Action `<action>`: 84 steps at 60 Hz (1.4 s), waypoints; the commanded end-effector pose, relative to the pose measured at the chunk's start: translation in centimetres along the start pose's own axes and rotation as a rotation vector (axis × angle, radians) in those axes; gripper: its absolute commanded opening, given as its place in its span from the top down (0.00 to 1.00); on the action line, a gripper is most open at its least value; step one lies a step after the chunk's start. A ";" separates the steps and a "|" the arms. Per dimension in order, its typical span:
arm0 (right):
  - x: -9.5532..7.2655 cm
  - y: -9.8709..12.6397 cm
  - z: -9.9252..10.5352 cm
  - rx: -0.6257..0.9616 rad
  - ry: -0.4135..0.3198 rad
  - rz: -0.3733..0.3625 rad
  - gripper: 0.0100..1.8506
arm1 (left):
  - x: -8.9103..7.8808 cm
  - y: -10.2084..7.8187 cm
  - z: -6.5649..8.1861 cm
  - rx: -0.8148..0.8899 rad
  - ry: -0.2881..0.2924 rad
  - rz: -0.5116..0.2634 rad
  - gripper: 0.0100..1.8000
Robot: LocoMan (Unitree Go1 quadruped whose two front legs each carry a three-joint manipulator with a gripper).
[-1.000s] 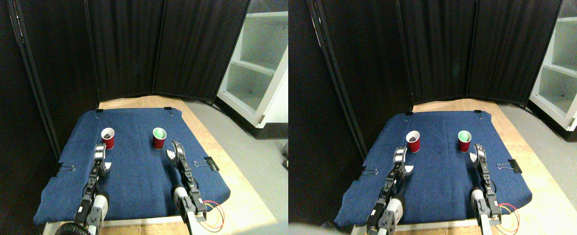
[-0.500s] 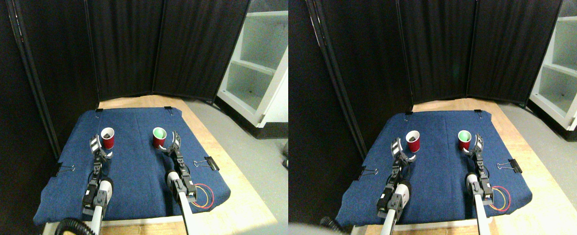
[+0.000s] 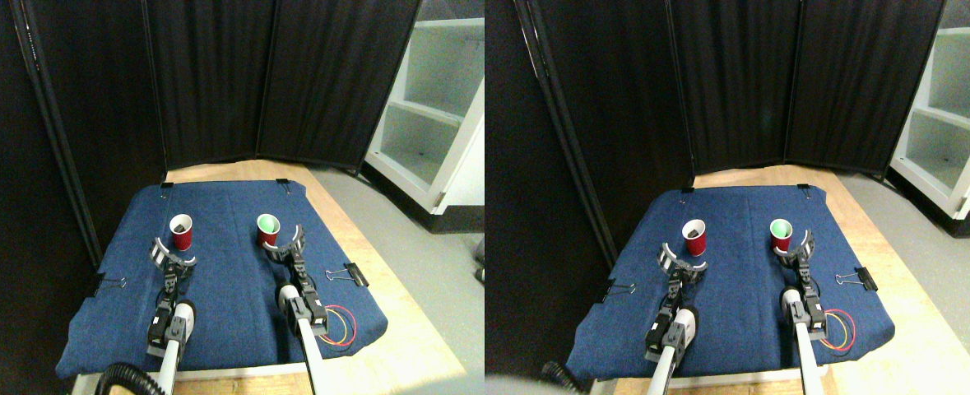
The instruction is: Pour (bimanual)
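Two red cups stand on the blue cloth [image 3: 229,288]. The left cup [image 3: 180,233] has a white inside with something dark in it. The right cup [image 3: 267,230] looks green inside. My left gripper [image 3: 172,254] sits just in front of the left cup, its curved jaws spread open and empty. My right gripper [image 3: 285,245] is open too, its jaws reaching around the near right side of the right cup; I cannot tell whether they touch it.
The cloth is clipped to a wooden table [image 3: 394,329] with binder clips, one at the right edge [image 3: 353,274]. Black curtains close off the back. A white shelf unit [image 3: 439,107] stands at the right.
Both manipulators have reached forward to the cups. Their grippers have turned and spread wide, the left below its cup, the right beside its cup.
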 end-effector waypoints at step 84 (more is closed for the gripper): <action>3.3 -0.2 -2.5 0.243 0.071 -0.036 0.34 | 3.1 -1.4 -1.6 -0.406 0.011 0.010 0.34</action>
